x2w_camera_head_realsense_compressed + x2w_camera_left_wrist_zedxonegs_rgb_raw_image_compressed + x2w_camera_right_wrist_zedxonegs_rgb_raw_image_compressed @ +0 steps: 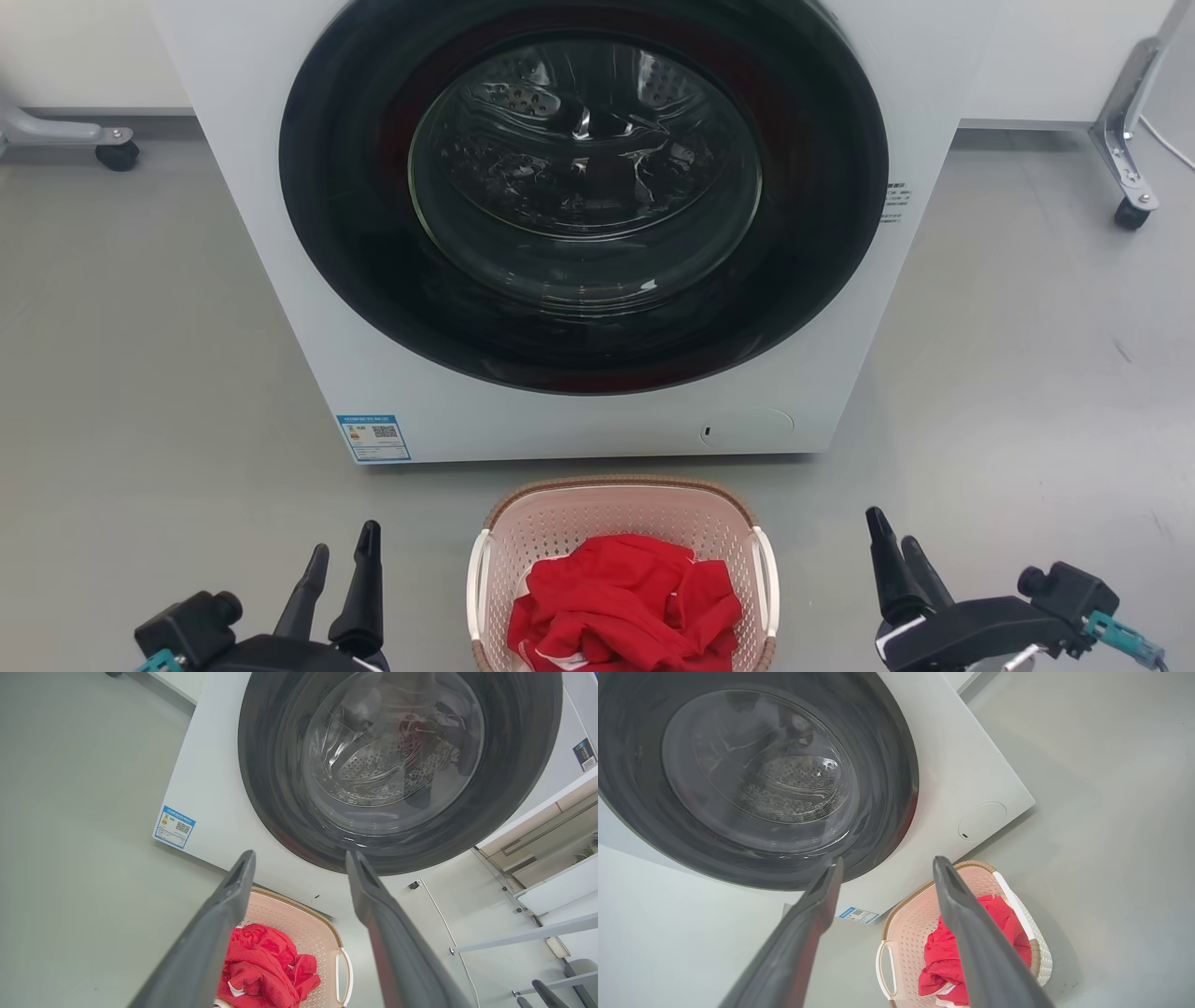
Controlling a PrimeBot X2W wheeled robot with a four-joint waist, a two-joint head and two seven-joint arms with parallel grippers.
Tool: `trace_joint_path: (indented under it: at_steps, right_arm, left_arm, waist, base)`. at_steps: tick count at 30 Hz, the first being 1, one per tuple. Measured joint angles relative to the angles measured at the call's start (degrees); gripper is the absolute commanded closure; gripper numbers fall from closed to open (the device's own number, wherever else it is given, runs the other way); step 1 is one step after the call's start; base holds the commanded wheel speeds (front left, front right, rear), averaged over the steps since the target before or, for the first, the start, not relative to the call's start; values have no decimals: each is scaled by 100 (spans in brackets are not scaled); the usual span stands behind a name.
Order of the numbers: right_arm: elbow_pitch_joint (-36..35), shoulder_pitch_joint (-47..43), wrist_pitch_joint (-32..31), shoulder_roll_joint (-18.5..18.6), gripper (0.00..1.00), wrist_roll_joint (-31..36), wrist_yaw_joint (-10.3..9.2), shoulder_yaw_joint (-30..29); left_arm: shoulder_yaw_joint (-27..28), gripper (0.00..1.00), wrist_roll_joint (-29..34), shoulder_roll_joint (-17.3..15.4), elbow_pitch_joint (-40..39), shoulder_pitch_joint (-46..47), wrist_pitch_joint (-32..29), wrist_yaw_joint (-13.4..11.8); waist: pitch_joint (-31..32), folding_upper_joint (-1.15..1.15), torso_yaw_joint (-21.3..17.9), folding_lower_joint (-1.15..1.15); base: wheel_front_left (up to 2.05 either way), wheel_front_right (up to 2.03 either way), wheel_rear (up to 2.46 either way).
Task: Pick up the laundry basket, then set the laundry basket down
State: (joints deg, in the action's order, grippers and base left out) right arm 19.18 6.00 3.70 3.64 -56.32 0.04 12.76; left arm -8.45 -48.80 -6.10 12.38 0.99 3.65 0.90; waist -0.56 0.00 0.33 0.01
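The laundry basket [569, 527] stands on the grey floor just in front of the washing machine, pale pink with a brown rim and white side handles. Red clothing [624, 602] lies crumpled inside it. My left gripper [345, 541] hovers open to the basket's left, and my right gripper [892, 529] hovers open to its right, both apart from the handles and empty. In the left wrist view the open left gripper [300, 856] has the basket [317, 938] low between its fingers. In the right wrist view, the basket [908, 928] sits beneath the open right gripper [888, 861].
A white front-loading washing machine [271, 233] with a shut dark round door [583, 187] rises right behind the basket. Wheeled metal frame legs stand at the far left [117, 154] and far right [1130, 210]. Bare grey floor spreads on both sides.
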Motion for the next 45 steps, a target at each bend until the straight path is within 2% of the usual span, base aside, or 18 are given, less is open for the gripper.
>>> trace_joint_path:
  at_steps: [45]
  right_arm:
    - [-280,233,949,112,0,3657,-617,1256]
  left_arm:
    - [-815,0,4074,-328,-751,-54,960,-693]
  waist:
    - [58,0,3,-1]
  base:
    - [0,0,0]
